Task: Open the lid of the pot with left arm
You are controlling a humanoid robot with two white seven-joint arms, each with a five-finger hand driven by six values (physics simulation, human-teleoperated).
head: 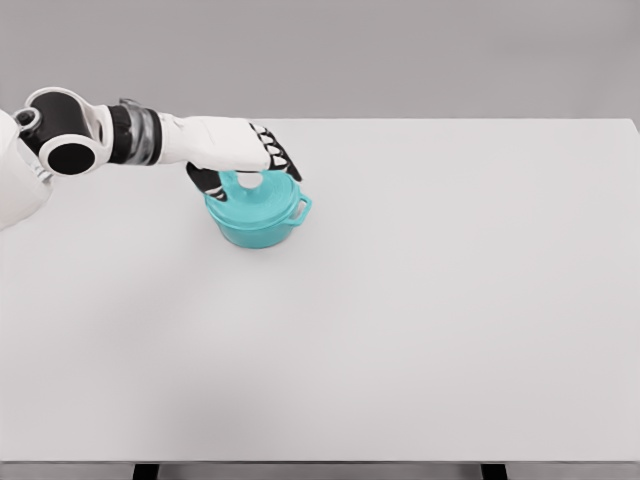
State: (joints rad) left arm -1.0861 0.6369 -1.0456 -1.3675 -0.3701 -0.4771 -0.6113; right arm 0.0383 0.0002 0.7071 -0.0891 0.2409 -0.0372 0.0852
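A small teal pot [262, 226] with side handles stands on the white table, left of the middle and toward the back. Its teal lid [265, 200] sits on it, with a knob in the middle. My left hand [245, 172] reaches in from the left and lies over the lid, its fingers [283, 158] still open over the knob. The hand hides the far part of the lid and most of the knob. The lid looks level with the pot's rim.
The white table [420, 320] runs across the whole view, with its far edge against a grey wall. Two dark table legs show at the bottom edge.
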